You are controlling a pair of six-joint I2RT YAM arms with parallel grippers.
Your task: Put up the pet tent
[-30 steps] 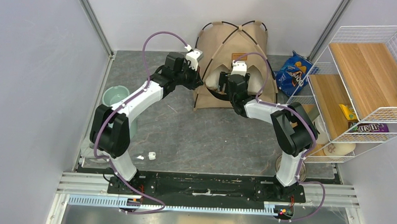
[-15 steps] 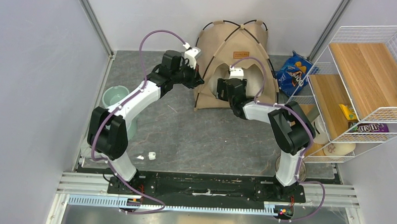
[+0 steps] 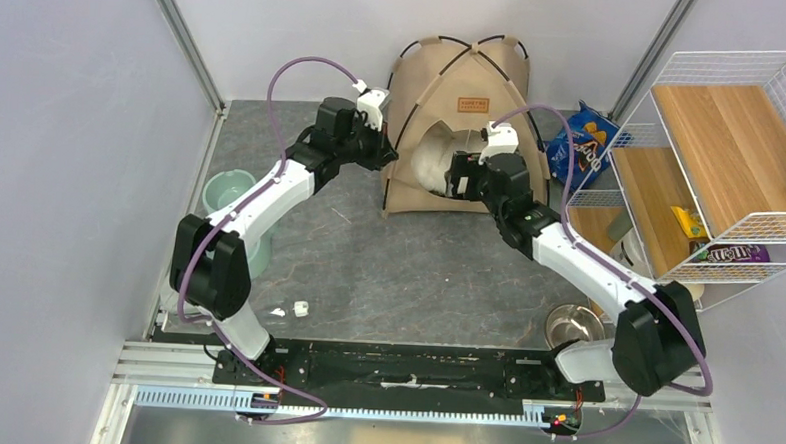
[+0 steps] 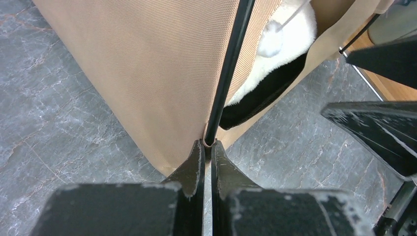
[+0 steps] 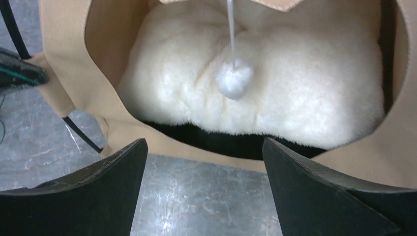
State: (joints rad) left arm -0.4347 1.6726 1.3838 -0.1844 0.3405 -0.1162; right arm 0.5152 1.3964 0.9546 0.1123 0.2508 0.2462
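At the far middle of the table (image 3: 387, 272), close to the back wall, the pet tent (image 3: 460, 125) stands upright on its base. Its thin black poles cross at the peak, and the brown label patch (image 3: 473, 104) sits above the arched doorway, which faces my arms.

My left gripper (image 4: 206, 147) is at the tent's front left edge, partway up. Its two fingers are pressed almost together, pinching the black pole (image 4: 228, 69) above the tan fabric's lower edge. From there the pole rises along the panel's edge beside the doorway.

My right gripper (image 5: 204, 141) hangs just in front of the doorway, fingers spread wide and holding nothing, clear of the fabric. Between them I see the fluffy white pillow (image 5: 295, 98) filling the inside on the black lining, and the white pompom (image 5: 235, 81) dangling on its string in front of it.

Right of the tent lies a blue snack bag (image 3: 583, 140), next to a wire shelf (image 3: 733, 147). A pale green bowl (image 3: 225, 190) sits at the table's left edge, and a metal bowl (image 3: 570, 325) near my right base.
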